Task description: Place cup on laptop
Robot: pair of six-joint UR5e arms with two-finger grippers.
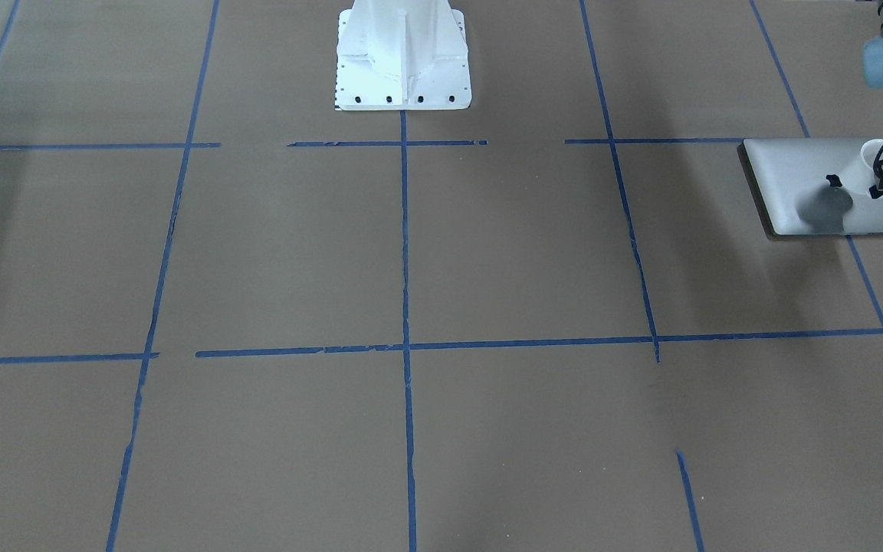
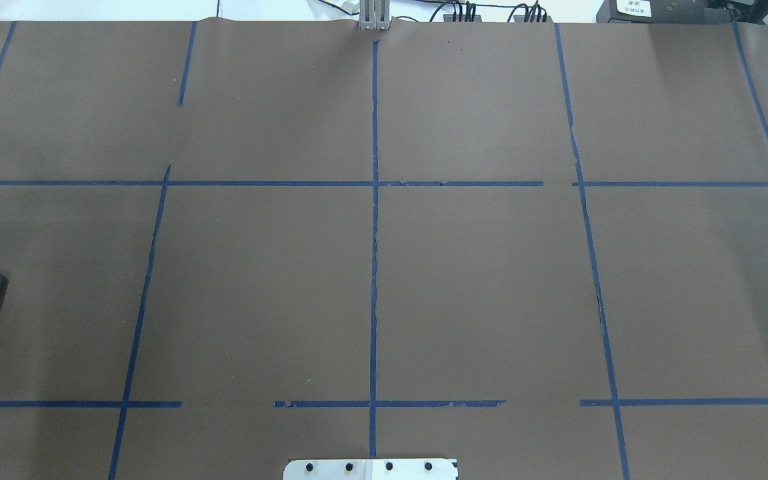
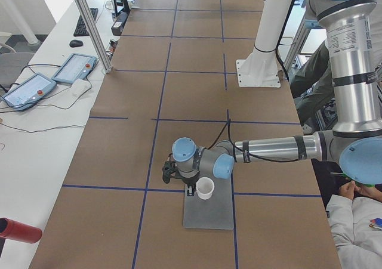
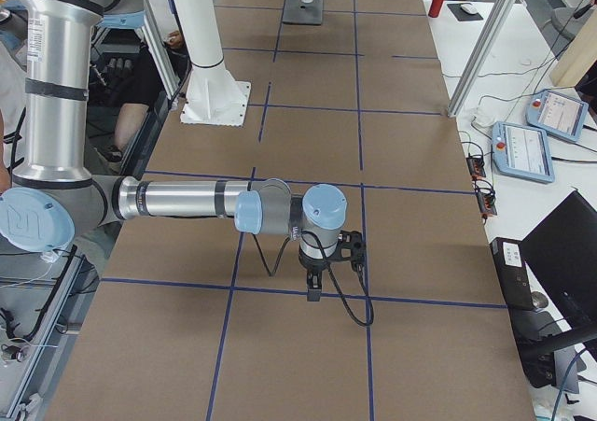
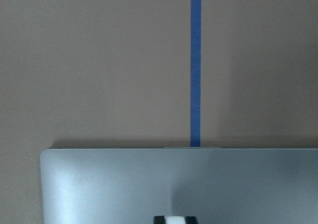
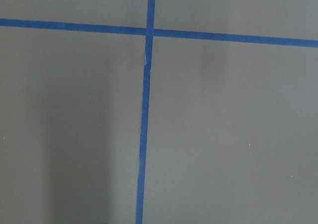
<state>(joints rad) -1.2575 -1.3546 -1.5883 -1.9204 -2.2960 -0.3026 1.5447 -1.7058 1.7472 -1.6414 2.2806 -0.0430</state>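
While the brown-papered desk [image 2: 477, 287], gridded with blue tape [image 2: 374, 267], takes up most of the room, the two arms reach out over it low and level from either side of the white pedestal [image 1: 402, 57]. The left arm [image 3: 274, 148] stretches toward the desk's end on the robot's left, and the right arm [image 4: 187, 200] is well apart from it over the opposite half. A seated person [image 3: 352, 221] shows at the edge of the left-end view, beside the robot. The laptop [image 1: 794, 176] lies flat and closed on the desk at that left end, silver-grey, with its dark logo [image 1: 834, 181] facing up. Above it hangs the left end effector [image 3: 190, 190], pointing down, its black fingers pinched onto the rim of the cup [image 3: 205, 188]. In the left wrist view a sliver of white sits squeezed between the two fingertips. The cup is upright over the laptop's lid, and a dark shadow falls on the lid apart from it. I cannot tell whether its base touches the lid. The right end effector [image 4: 312, 295] points down just over a blue tape line, and from here I cannot tell whether its fingers are apart or together.
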